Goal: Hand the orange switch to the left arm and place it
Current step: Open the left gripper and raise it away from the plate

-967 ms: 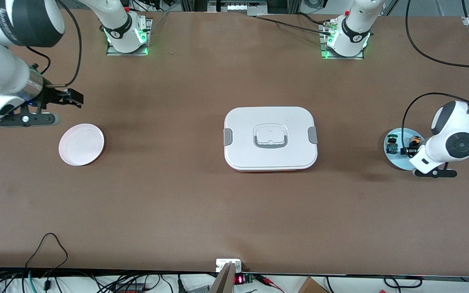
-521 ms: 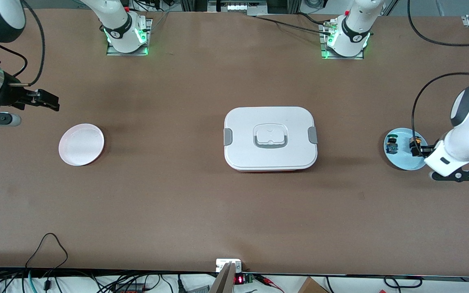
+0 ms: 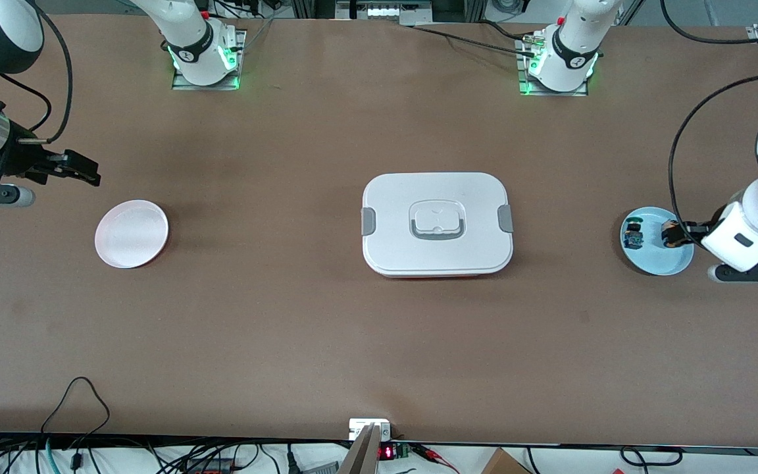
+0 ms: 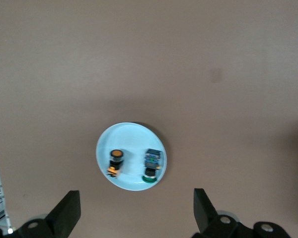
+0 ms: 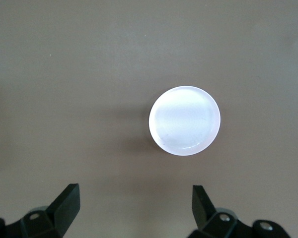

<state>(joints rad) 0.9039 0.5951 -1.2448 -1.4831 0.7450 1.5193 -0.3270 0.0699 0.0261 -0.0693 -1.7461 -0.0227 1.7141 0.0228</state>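
The orange switch (image 3: 670, 234) stands on a light blue plate (image 3: 656, 260) at the left arm's end of the table, beside a blue-and-green component (image 3: 632, 235). In the left wrist view the switch (image 4: 116, 162) and the component (image 4: 152, 166) stand on the plate (image 4: 134, 134). My left gripper (image 3: 689, 232) is open and empty, up over the plate's edge; its own view (image 4: 136, 193) shows the plate ahead, between the fingers. My right gripper (image 3: 81, 171) is open and empty (image 5: 134, 191), over the table beside a white plate (image 3: 131, 234). The white box (image 3: 437, 224) stands mid-table, lid on.
The white plate (image 5: 185, 120) holds nothing. The arm bases (image 3: 202, 56) (image 3: 560, 62) stand along the table's edge farthest from the front camera. Cables hang over the left arm's end of the table. Bare brown table lies between the box and each plate.
My left gripper has drawn back from over the blue plate toward the left arm's end of the table. My right gripper has moved toward the right arm's end, away from the white plate.
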